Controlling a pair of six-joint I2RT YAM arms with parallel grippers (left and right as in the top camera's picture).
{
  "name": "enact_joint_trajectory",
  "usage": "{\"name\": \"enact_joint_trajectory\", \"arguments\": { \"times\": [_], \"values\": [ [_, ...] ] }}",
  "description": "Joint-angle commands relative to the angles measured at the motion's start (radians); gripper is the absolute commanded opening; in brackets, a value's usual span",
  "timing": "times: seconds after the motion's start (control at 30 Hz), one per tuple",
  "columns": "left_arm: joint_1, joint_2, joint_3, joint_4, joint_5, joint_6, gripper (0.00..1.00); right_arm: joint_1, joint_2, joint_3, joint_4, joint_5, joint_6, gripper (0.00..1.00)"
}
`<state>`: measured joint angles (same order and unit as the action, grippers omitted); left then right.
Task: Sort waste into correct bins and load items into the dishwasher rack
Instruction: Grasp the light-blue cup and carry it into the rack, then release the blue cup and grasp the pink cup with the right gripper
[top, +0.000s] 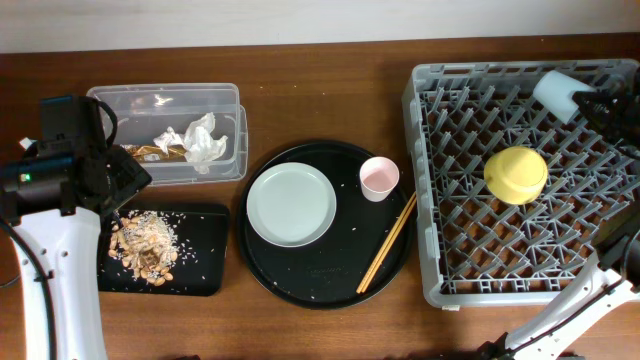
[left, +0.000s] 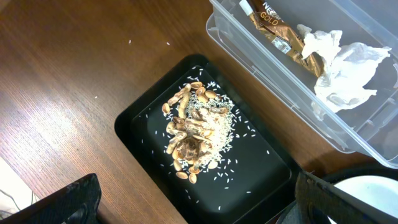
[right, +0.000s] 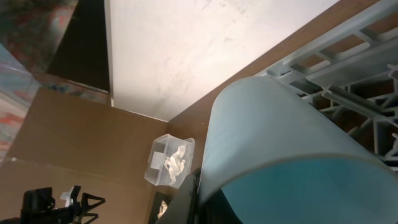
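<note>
My left gripper (top: 122, 188) is open and empty above the shallow black tray (top: 205, 280), which holds the beige-brown food scraps (top: 145, 245). In the left wrist view the open jaws (left: 199, 211) frame the tray's near edge (left: 267, 180) and the scraps (left: 196, 127). The clear box (top: 165, 98) holds the white tissue (top: 203, 140) and the gold-brown wrapper (top: 150, 152). My right gripper (top: 592, 104) is shut on the small blue cup (top: 557, 92) over the grey rack's (top: 440, 250) far right corner. The cup fills the lower right of the right wrist view (right: 280, 143). The yellow bowl (top: 516, 174) lies upside down in the rack.
A large round black tray (top: 320, 282) in the middle carries the grey-green plate (top: 291, 204), the pink cup (top: 379, 178) and the wooden chopsticks (top: 388, 243). Rice grains are scattered on the shallow black tray. The wall runs along the table's far edge.
</note>
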<state>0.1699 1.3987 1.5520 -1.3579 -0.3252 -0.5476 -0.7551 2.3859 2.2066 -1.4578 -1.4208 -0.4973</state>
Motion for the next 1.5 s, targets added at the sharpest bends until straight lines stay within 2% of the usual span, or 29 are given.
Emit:
{"name": "enact_joint_trajectory", "arguments": {
  "times": [0.0, 0.2, 0.3, 0.4, 0.47, 0.53, 0.6, 0.67, 0.77, 0.9, 0.93, 0.97, 1.07, 1.1, 1.17, 1.27, 1.33, 1.37, 1.47],
  "values": [
    [0.003, -0.011, 0.005, 0.002, -0.003, -0.013, 1.0, -0.003, 0.009, -0.013, -0.003, -0.046, -0.019, 0.06],
    [0.003, -0.011, 0.005, 0.002, -0.003, -0.013, 1.0, -0.01, 0.013, -0.062, 0.05, 0.187, -0.018, 0.09],
    [0.003, -0.011, 0.005, 0.002, -0.003, -0.013, 0.99, -0.032, 0.026, -0.062, 0.113, 0.188, 0.08, 0.08],
    [0.003, -0.011, 0.005, 0.002, -0.003, -0.013, 1.0, -0.059, 0.029, -0.062, 0.11, 0.185, 0.101, 0.06],
    [0.003, -0.011, 0.005, 0.002, -0.003, -0.013, 1.0, -0.076, 0.008, -0.061, 0.087, 0.107, 0.106, 0.09],
    [0.003, -0.011, 0.005, 0.002, -0.003, -0.013, 1.0, -0.08, -0.047, -0.047, 0.088, 0.251, 0.127, 0.1],
    [0.003, -0.011, 0.005, 0.002, -0.003, -0.013, 1.0, -0.076, -0.094, -0.035, 0.097, 0.402, 0.217, 0.1],
    [0.003, -0.011, 0.005, 0.002, -0.003, -0.013, 1.0, -0.074, -0.118, -0.035, 0.096, 0.405, 0.248, 0.09],
    [0.003, -0.011, 0.005, 0.002, -0.003, -0.013, 1.0, -0.039, -0.177, -0.035, 0.088, 0.406, 0.267, 0.1],
    [0.003, -0.011, 0.005, 0.002, -0.003, -0.013, 1.0, 0.087, -0.294, -0.035, 0.065, 0.47, 0.268, 0.19],
    [0.003, -0.011, 0.005, 0.002, -0.003, -0.013, 1.0, 0.143, -0.338, -0.035, 0.056, 0.516, 0.272, 0.25],
    [0.003, -0.011, 0.005, 0.002, -0.003, -0.013, 1.0, 0.229, -0.393, -0.035, 0.038, 0.6, 0.283, 0.36],
    [0.003, -0.011, 0.005, 0.002, -0.003, -0.013, 1.0, 0.465, -0.478, -0.035, 0.014, 0.894, 0.358, 0.49],
    [0.003, -0.011, 0.005, 0.002, -0.003, -0.013, 0.99, 0.542, -0.482, -0.035, 0.005, 0.95, 0.357, 0.98],
    [0.003, -0.011, 0.005, 0.002, -0.003, -0.013, 1.0, 0.773, -0.461, -0.059, -0.008, 0.996, 0.357, 0.98],
    [0.003, -0.011, 0.005, 0.002, -0.003, -0.013, 1.0, 1.003, -0.383, -0.088, -0.003, 1.024, 0.357, 0.98],
    [0.003, -0.011, 0.005, 0.002, -0.003, -0.013, 1.0, 1.107, -0.318, -0.096, -0.005, 1.076, 0.373, 0.6],
    [0.003, -0.011, 0.005, 0.002, -0.003, -0.013, 1.0, 1.166, -0.271, -0.096, -0.009, 1.131, 0.43, 0.45],
    [0.003, -0.011, 0.005, 0.002, -0.003, -0.013, 1.0, 1.282, -0.174, -0.096, -0.01, 1.387, 0.622, 0.45]
  ]
}}
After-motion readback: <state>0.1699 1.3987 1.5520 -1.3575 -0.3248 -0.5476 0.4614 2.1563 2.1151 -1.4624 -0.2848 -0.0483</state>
